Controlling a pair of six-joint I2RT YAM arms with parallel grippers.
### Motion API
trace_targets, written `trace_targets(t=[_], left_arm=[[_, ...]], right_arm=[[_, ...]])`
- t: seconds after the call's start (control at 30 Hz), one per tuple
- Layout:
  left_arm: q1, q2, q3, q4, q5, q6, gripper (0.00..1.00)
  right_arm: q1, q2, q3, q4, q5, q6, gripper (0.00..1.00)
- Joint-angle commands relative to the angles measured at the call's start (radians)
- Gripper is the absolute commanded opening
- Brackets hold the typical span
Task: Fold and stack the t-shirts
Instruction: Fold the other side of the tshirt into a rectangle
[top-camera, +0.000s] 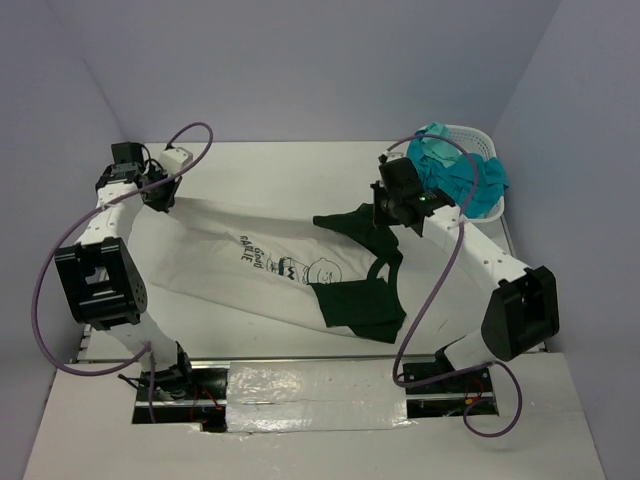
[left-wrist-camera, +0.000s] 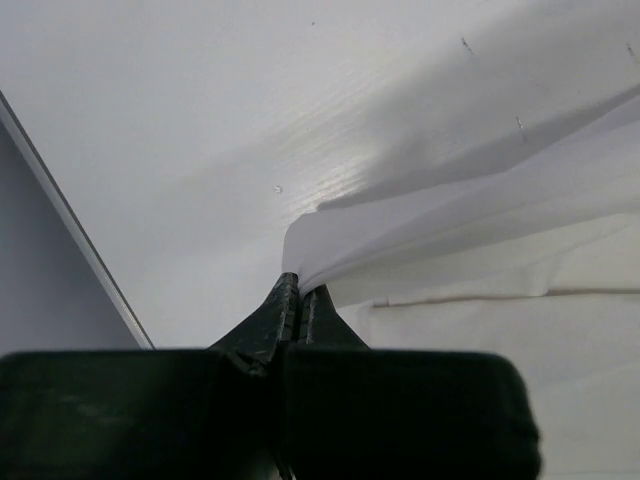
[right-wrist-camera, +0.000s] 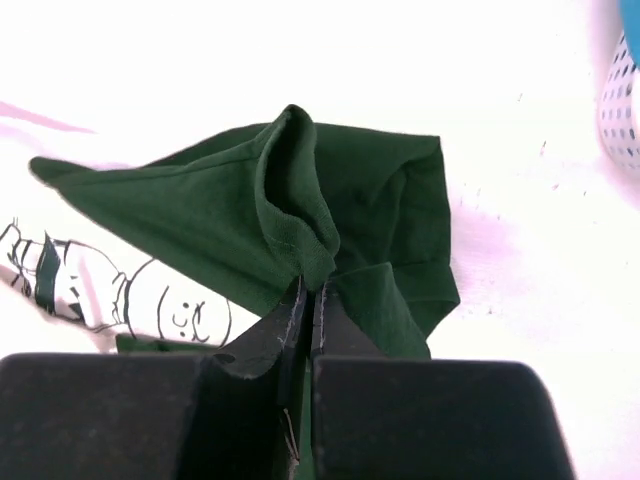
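Left gripper (left-wrist-camera: 300, 305) jaws pinched tight on the white tee (left-wrist-camera: 480, 230) edge, far left. Right gripper (right-wrist-camera: 305, 300) clamps the same tee's dark green sleeve at centre-right, likely to fold it. Teal tee (top-camera: 465, 175) sits in the basket (top-camera: 478, 131), far right.

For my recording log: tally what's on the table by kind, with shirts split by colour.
white shirt: 1
basket: 1
teal cloth heaped in the basket: 1 heap, separate pieces cannot be told apart
Total: 3
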Motion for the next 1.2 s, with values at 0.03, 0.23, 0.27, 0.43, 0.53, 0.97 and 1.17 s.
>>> trace_targets(t=[0.03, 0.23, 0.27, 0.43, 0.53, 0.97, 1.17], left_arm=[[-0.01, -0.024, -0.035, 0.014, 0.02, 0.075, 0.0], [0.011, -0.069, -0.126, 0.052, -0.078, 0.205, 0.0], [0.011, -0.068, -0.124, 0.05, -0.073, 0.208, 0.0], [-0.012, 0.009, -0.017, 0.09, -0.02, 0.115, 0.0], [-0.039, 0.092, 0.098, 0.138, 0.013, 0.02, 0.0], [-0.127, 0.406, 0.361, 0.322, -0.02, -0.114, 0.0], [-0.113, 0.353, 0.283, 0.36, -0.033, -0.094, 0.0]], right_arm=[[0.034, -0.08, -0.08, -0.029, -0.002, 0.003, 0.0], [0.099, -0.155, -0.189, -0.063, -0.008, 0.081, 0.0], [0.12, -0.17, -0.2, -0.066, -0.023, 0.089, 0.0], [0.093, -0.129, -0.116, -0.092, 0.012, 0.077, 0.0], [-0.014, 0.015, 0.085, -0.127, 0.059, 0.005, 0.0], [-0.106, 0.376, 0.489, -0.036, 0.111, -0.131, 0.0], [-0.074, 0.266, 0.394, -0.049, 0.068, -0.112, 0.0]])
